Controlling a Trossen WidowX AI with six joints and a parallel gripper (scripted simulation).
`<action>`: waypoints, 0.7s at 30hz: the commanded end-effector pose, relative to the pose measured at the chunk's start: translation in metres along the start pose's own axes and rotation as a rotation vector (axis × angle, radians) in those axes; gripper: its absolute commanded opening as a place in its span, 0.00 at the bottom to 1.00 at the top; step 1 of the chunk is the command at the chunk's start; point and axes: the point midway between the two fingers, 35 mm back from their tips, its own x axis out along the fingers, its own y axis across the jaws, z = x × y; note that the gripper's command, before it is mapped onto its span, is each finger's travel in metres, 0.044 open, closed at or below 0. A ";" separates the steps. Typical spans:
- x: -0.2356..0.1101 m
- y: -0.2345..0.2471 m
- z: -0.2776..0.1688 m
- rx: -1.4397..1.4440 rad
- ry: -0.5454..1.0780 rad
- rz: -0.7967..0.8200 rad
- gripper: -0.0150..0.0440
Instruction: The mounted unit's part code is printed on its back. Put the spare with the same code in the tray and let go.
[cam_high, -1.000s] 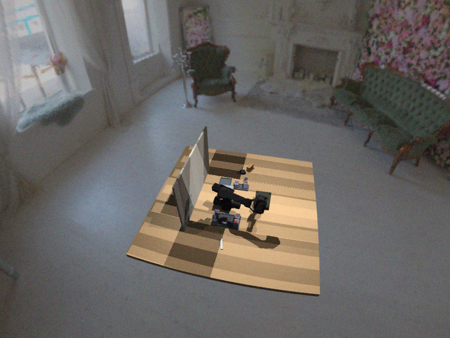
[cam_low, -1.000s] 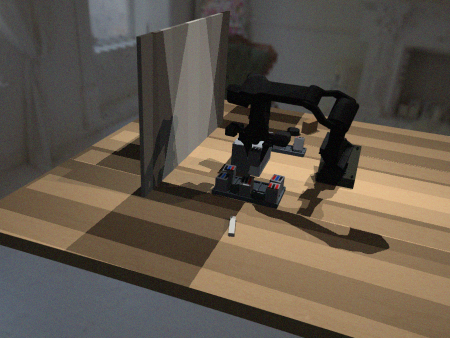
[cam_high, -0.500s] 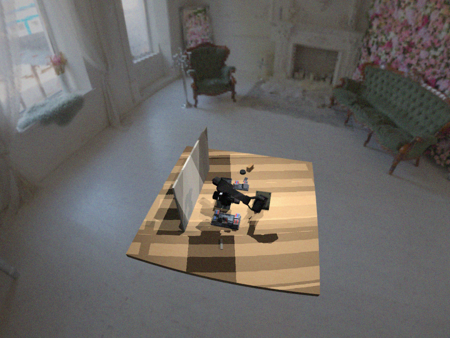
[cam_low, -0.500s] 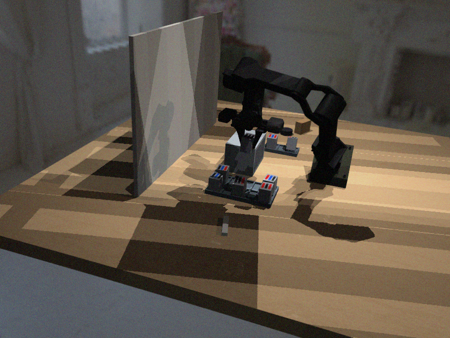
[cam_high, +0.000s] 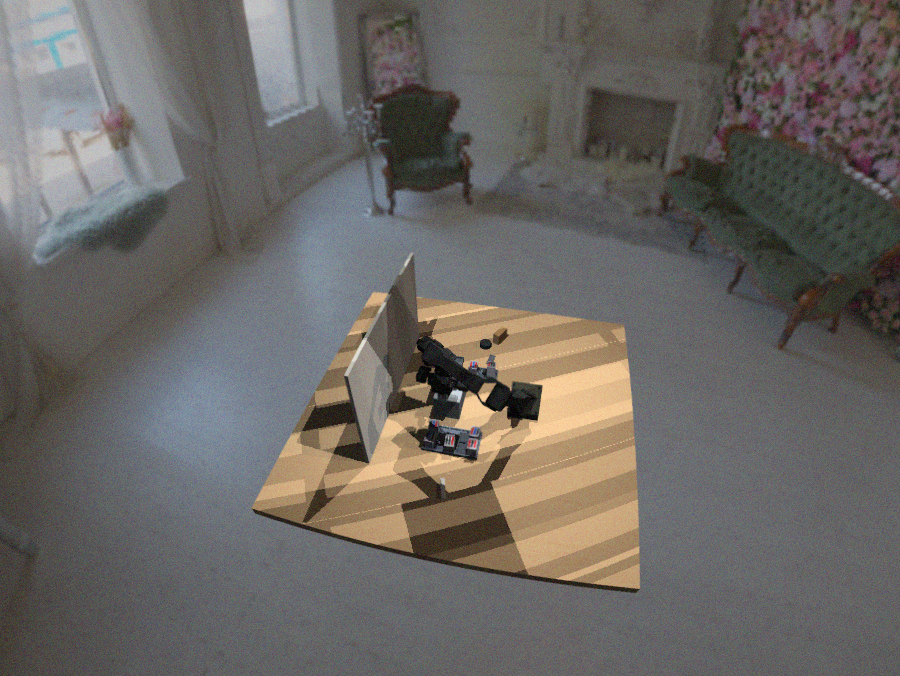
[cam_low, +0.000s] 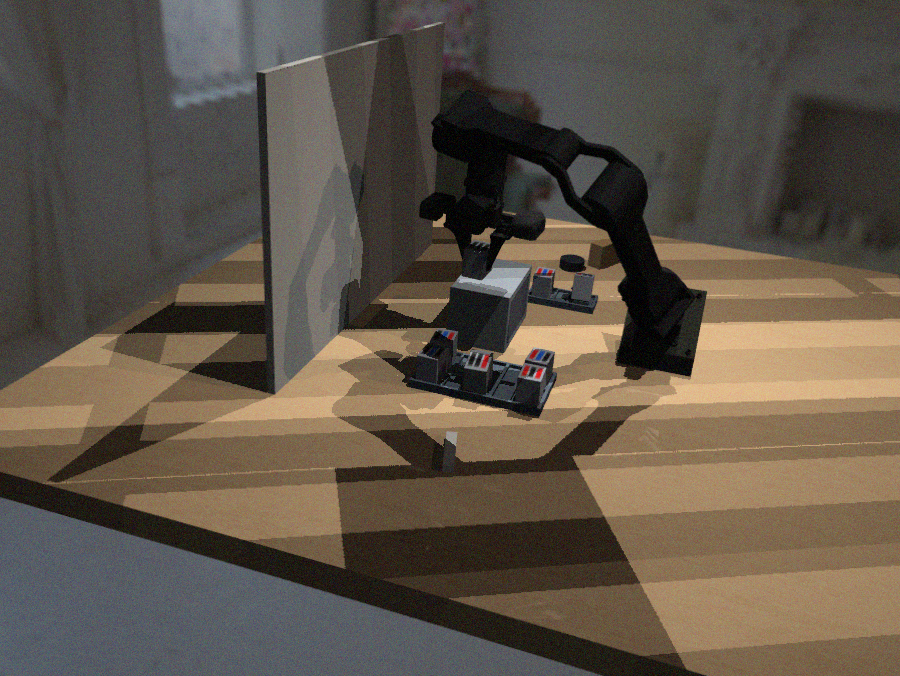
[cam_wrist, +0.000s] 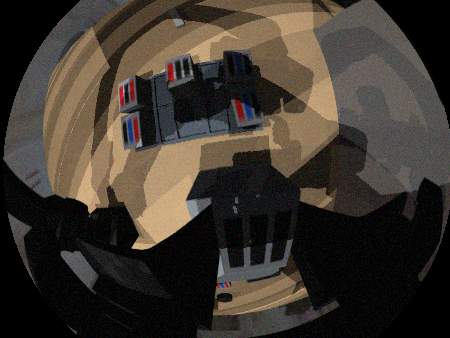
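Observation:
My gripper (cam_low: 478, 261) is shut on a small dark spare (cam_low: 476, 254) (cam_wrist: 256, 244) with striped marks on its face. It holds the spare just above the top of the grey mounted unit (cam_low: 488, 305). In front of the unit stands a dark rack (cam_low: 465, 392) (cam_wrist: 169, 119) (cam_high: 456, 445) with several spares that bear red and blue stripes. A small dark tray (cam_low: 560, 296) lies behind the unit with a striped block (cam_low: 542, 280) and a plain grey block (cam_low: 582, 286) on it. The unit's back face is hidden.
A tall grey panel (cam_low: 341, 181) (cam_high: 378, 378) stands upright left of the unit. The arm's base (cam_low: 660, 327) (cam_high: 525, 400) is at the right. A black puck (cam_low: 572, 261) (cam_high: 485, 343) and a brown block (cam_high: 499, 335) lie at the back. A small white piece (cam_low: 448, 451) (cam_high: 442, 487) stands in front.

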 end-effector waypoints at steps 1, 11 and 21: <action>-0.005 -0.012 -0.016 -0.007 0.010 -0.008 0.25; -0.009 -0.036 -0.061 -0.005 0.015 -0.006 0.25; -0.010 -0.054 -0.112 -0.005 0.016 -0.003 0.25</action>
